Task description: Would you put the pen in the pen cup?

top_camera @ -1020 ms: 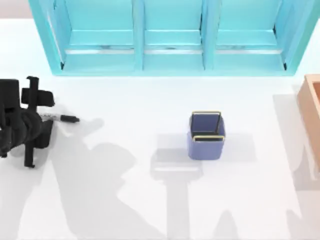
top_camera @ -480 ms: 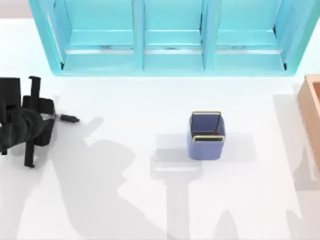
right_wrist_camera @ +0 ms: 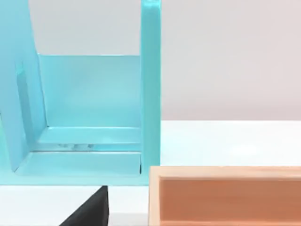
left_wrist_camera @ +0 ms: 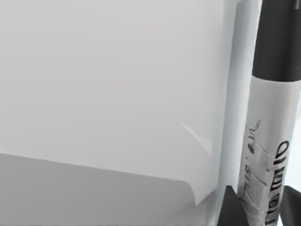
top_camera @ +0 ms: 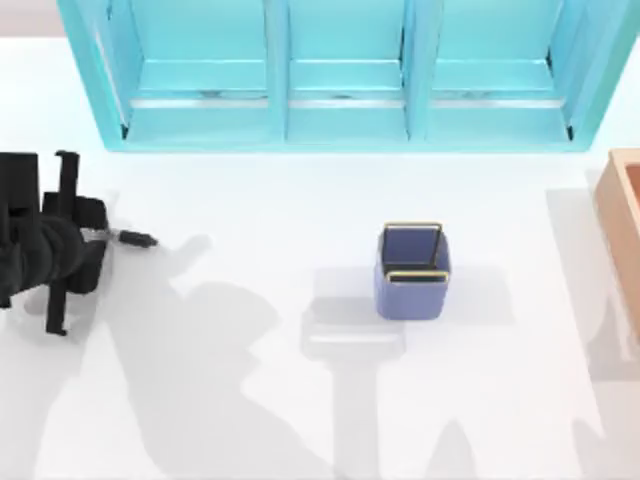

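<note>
The pen (top_camera: pixel 133 238) lies near the table's left edge, its black end sticking out toward the right from under my left gripper (top_camera: pixel 86 238). In the left wrist view the pen (left_wrist_camera: pixel 270 141) is very close, with its white-grey printed barrel and black cap; dark fingers (left_wrist_camera: pixel 231 209) press against both sides of the barrel, so the gripper is shut on it. The pen cup (top_camera: pixel 413 271), blue-purple with a thin gold rim, stands upright right of the table's middle, far from the pen. A dark part of my right arm (right_wrist_camera: pixel 89 212) sits beside the orange-tan box.
A large turquoise shelf unit (top_camera: pixel 340 80) runs along the back of the table. An orange-tan box (top_camera: pixel 625 225) stands at the right edge, also close in the right wrist view as the box (right_wrist_camera: pixel 225 195). White tabletop (top_camera: pixel 260 260) lies between pen and cup.
My left gripper has stayed about where it was over the pen. Less of the pen's barrel shows, and its black end has moved a little left.
</note>
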